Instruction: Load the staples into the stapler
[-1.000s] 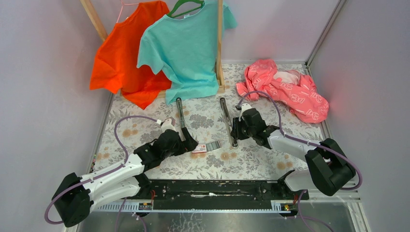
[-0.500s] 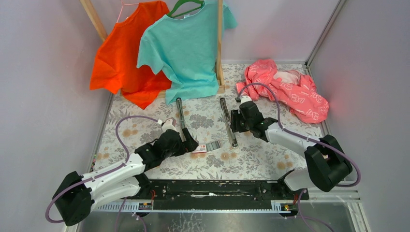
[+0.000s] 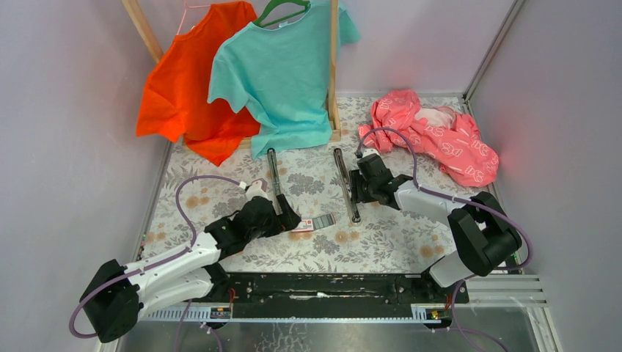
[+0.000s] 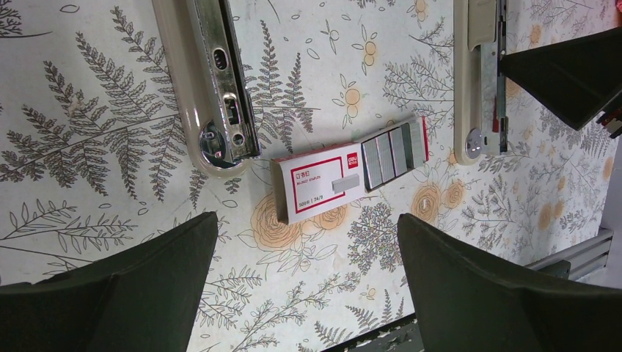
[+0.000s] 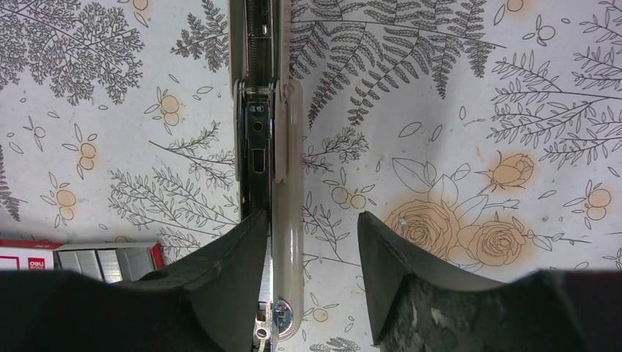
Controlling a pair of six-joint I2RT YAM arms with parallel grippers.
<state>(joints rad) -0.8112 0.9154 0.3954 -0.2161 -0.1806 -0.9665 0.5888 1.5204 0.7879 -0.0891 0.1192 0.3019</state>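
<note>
Left fingers [image 4: 147, 293] are hanging wide open over the staples box [image 4: 323, 183], lying flat on the tabletop [image 4: 88, 191], while right fingers [image 5: 220, 293] are loosely straddling, not clamping, the stapler bar [image 5: 282, 220] right of that box; likely worth pinching the box's long edges squarely.

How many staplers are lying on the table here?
2. The left stapler lies left of centre, just beyond the staples box; the right stapler lies right of centre, at the parted fingers of the right hand. None appears hidden.
</note>
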